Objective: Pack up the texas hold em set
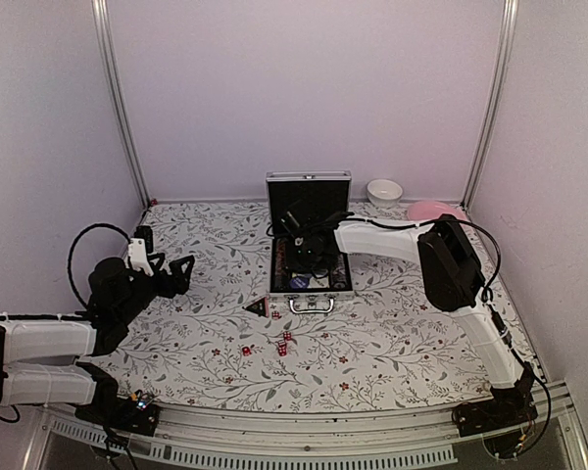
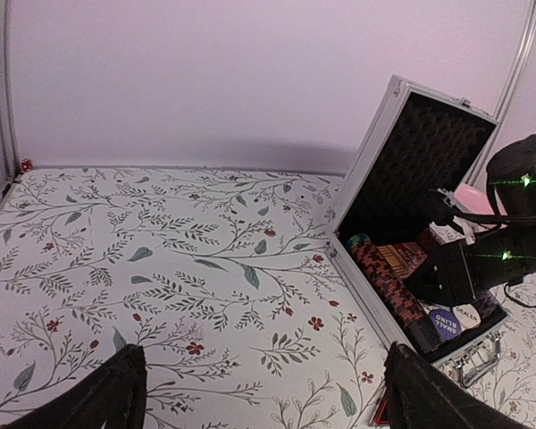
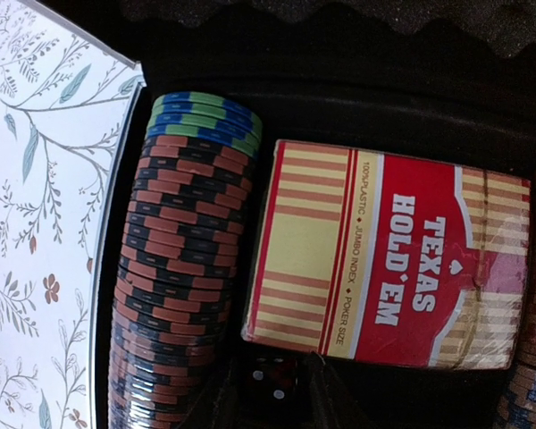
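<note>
The right gripper (image 1: 307,258) is buried in the case (image 1: 318,196), jaws unreadable from above. On its wrist camera the chip row (image 3: 174,286) runs off the bottom edge, with a red die (image 3: 270,380) dim and blurred there.

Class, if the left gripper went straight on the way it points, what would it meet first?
Probably just the floral tablecloth, then the back wall. The left gripper aims to the side of the open case, though depth is unclear.

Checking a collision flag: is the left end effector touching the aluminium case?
Apart. The top external view shows a stretch of bare floral tablecloth between the left end effector and the aluminium case.
</note>
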Motion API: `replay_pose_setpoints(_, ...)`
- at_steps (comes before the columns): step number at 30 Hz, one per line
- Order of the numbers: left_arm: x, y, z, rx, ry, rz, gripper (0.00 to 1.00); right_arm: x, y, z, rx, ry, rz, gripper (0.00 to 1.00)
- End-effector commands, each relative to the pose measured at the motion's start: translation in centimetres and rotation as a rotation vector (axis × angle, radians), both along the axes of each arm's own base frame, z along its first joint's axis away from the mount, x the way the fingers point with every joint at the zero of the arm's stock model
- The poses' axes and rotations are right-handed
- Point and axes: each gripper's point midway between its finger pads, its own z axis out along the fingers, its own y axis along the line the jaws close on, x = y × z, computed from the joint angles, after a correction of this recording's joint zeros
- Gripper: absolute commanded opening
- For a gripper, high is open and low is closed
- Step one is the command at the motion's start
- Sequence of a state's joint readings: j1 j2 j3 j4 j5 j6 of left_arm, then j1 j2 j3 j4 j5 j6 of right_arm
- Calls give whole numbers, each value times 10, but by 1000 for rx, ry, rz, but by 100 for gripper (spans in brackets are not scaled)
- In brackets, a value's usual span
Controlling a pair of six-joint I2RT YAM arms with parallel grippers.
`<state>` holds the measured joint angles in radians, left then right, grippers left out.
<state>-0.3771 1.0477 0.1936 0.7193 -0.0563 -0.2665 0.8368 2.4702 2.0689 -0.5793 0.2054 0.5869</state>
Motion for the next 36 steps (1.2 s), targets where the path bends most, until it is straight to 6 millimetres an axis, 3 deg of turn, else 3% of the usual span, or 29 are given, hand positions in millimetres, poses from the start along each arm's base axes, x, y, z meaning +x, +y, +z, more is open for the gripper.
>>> replay_pose_setpoints(1,2,-5,11,-15,-19,-12,92,5,3,9,19,-17,-7,27)
replay_pose_setpoints(9,2,-5,11,-14,-21,-12,92,11,1,38,43,-59,-12,27)
replay_pose_setpoints(21,2,-5,11,-14,-21,-10,92,9,-4,55,51,-83,-18,27)
replay_pose_setpoints(25,2,-5,12,-14,-21,-11,92,9,-10,49,35,-78,-28,24)
replay_pose_setpoints(31,2,-5,11,-14,-21,-11,92,5,-22,36,2,-58,-49,11)
replay_pose_setpoints(36,2,-5,12,-14,-20,-10,92,2,-29,22,-14,-29,-60,10)
